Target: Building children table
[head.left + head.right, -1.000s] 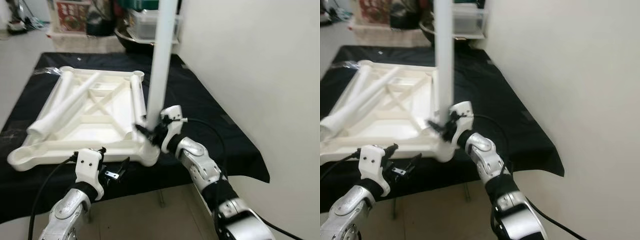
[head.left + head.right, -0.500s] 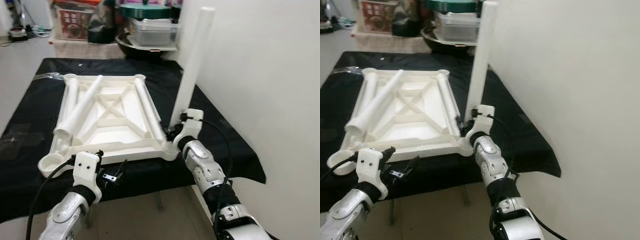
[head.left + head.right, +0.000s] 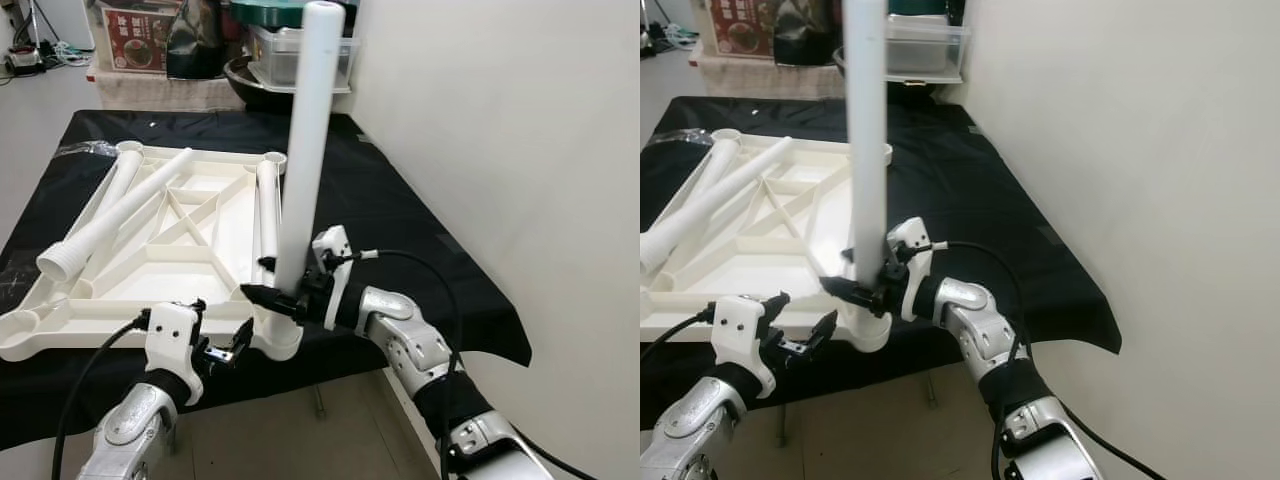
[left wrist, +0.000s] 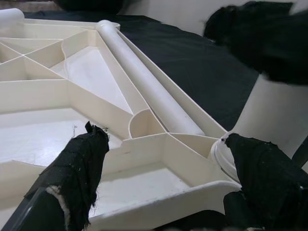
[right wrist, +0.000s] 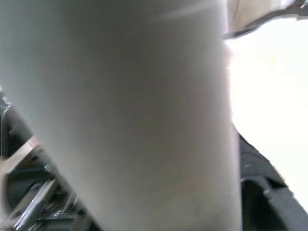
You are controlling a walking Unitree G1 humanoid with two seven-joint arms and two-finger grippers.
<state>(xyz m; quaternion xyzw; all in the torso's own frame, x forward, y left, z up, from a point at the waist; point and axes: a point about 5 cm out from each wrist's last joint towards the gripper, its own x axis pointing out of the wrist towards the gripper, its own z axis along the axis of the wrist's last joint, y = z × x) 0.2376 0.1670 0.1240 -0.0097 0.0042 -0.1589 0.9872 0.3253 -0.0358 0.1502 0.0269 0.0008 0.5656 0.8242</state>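
White tabletop: upside down on black cloth, loose legs lying in it.
Left gripper: fingers spread, at near edge.
Upright leg: standing in near corner socket.
Right gripper: fingers clamped round upright leg's base.

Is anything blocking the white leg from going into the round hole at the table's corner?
Nothing visible blocks it. The right gripper holds the white leg upright, its bottom end already at the corner socket of the upside-down tabletop. The left gripper waits open beside that corner.
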